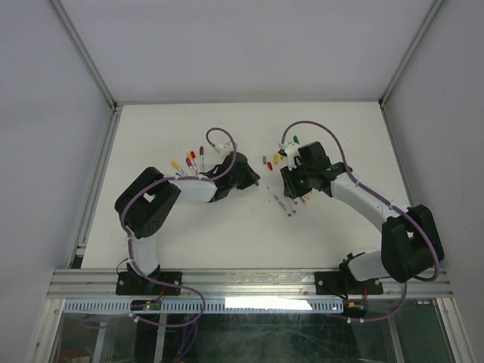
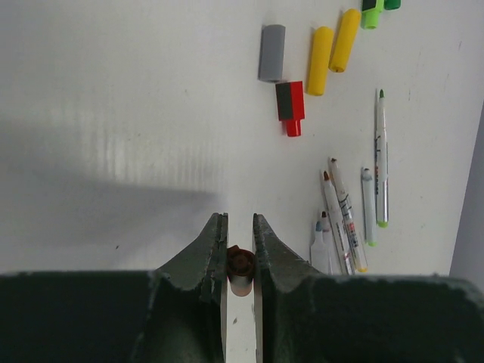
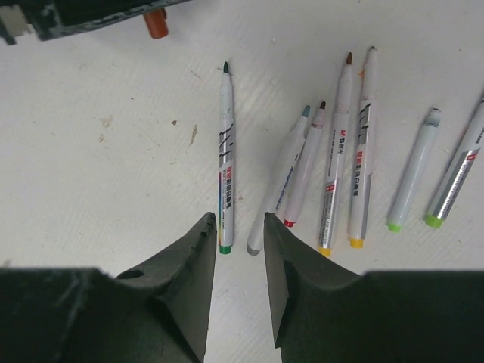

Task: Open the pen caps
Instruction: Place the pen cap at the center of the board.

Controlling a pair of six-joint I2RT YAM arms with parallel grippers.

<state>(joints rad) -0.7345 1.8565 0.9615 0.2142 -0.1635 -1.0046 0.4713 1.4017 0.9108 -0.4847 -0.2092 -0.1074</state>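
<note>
Across the plain white counter (image 1: pixel 227 234), boxed in by pale wall panels (image 1: pixel 45 113), the pen caps (image 2: pixel 320 60) lie loose ahead of the left arm. The left wrist view shows one grey cap (image 2: pixel 272 53), two yellow, one red cap with a grey band (image 2: pixel 290 108), and two green ones cut off by the top edge. The left pincer (image 2: pixel 240 221) is closed narrowly on a dark red cap (image 2: pixel 240 266), just above the surface. Seven uncapped pen barrels (image 3: pixel 336 151) lie roughly side by side beneath the right pincer (image 3: pixel 238 223), whose jaws stand slightly parted with nothing between them. The barrels carry black and red print. An "M" can be made out on one, and the rest is too small to read.
</note>
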